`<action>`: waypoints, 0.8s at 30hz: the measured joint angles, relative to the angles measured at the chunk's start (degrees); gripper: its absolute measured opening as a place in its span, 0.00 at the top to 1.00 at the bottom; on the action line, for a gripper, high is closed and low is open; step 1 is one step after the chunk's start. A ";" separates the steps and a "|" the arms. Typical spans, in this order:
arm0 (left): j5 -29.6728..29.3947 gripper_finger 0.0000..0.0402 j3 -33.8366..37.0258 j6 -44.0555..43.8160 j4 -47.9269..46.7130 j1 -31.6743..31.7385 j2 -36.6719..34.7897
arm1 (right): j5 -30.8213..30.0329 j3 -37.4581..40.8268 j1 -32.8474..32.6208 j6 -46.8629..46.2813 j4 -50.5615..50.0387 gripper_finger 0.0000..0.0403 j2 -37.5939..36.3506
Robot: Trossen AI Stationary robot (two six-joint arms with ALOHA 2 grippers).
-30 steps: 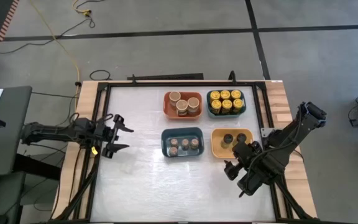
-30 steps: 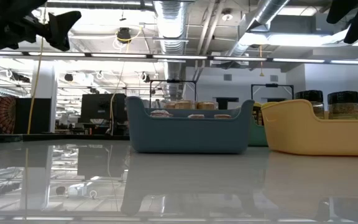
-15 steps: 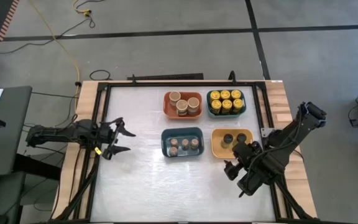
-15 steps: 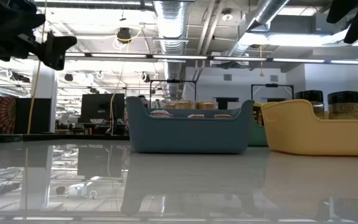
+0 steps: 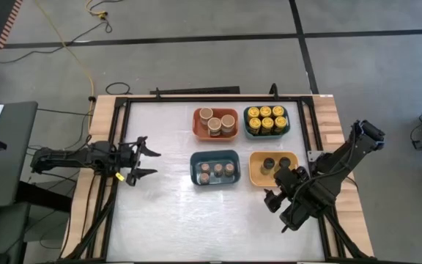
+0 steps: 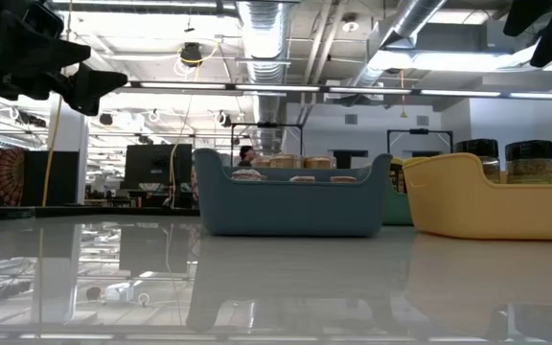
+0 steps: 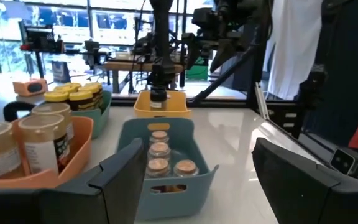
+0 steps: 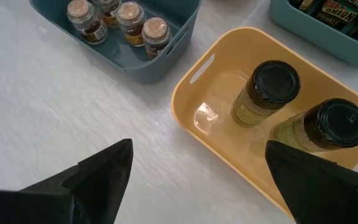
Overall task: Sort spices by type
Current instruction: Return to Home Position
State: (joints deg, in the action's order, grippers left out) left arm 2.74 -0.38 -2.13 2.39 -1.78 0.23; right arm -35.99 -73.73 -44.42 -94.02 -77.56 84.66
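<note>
The spices stand in four bins at the table's middle and right. Tan-lidded jars [image 5: 215, 122] are in the orange bin [image 5: 199, 130]. Yellow-lidded jars [image 5: 266, 119] fill the teal bin [image 5: 267, 134]. Small brown-topped jars [image 5: 217, 170] sit in the blue bin [image 5: 198, 174], and two dark-topped jars [image 8: 266, 90] in the yellow bin [image 5: 256, 176]. My left gripper [image 5: 146, 158] hangs open and empty over the table's left edge, pointing level at the bins. My right gripper [image 5: 271, 201] stands open and empty above the yellow bin's near side, slanting down.
A black frame [image 5: 196, 94] runs round the white tabletop. Bare table [image 5: 160, 213] lies left of and in front of the bins. A person [image 6: 246, 154] shows far off in the room behind the table.
My left gripper has sunk a little over the table's left edge and tipped from slanting to level, its fingers still open. The right arm and the bins have kept still.
</note>
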 joint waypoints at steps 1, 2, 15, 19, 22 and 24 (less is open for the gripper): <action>-0.32 0.30 0.00 -0.74 -0.08 0.00 0.00 | 0.00 0.00 0.00 0.00 0.02 0.03 0.00; -0.55 0.30 0.00 -1.10 -0.12 0.00 0.02 | 0.00 0.00 0.00 0.00 0.02 0.03 0.00; -0.56 0.30 0.00 -2.21 -0.13 0.00 0.02 | 0.01 0.00 0.77 -0.02 0.82 0.03 0.00; -0.56 0.30 0.00 -2.19 -0.15 0.00 0.02 | 0.00 0.00 3.33 2.34 0.89 0.03 0.00; -0.56 0.30 0.00 -2.19 -0.15 0.00 0.02 | -0.02 0.00 5.76 7.14 1.32 0.04 0.00; -0.56 0.30 0.00 -2.19 -0.15 0.00 0.02 | -0.02 0.00 7.40 10.02 1.36 0.07 0.00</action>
State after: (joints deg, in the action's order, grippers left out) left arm 2.17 -0.38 -4.32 2.24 -1.78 0.25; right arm -36.01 -73.73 -37.02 -84.00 -76.20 84.66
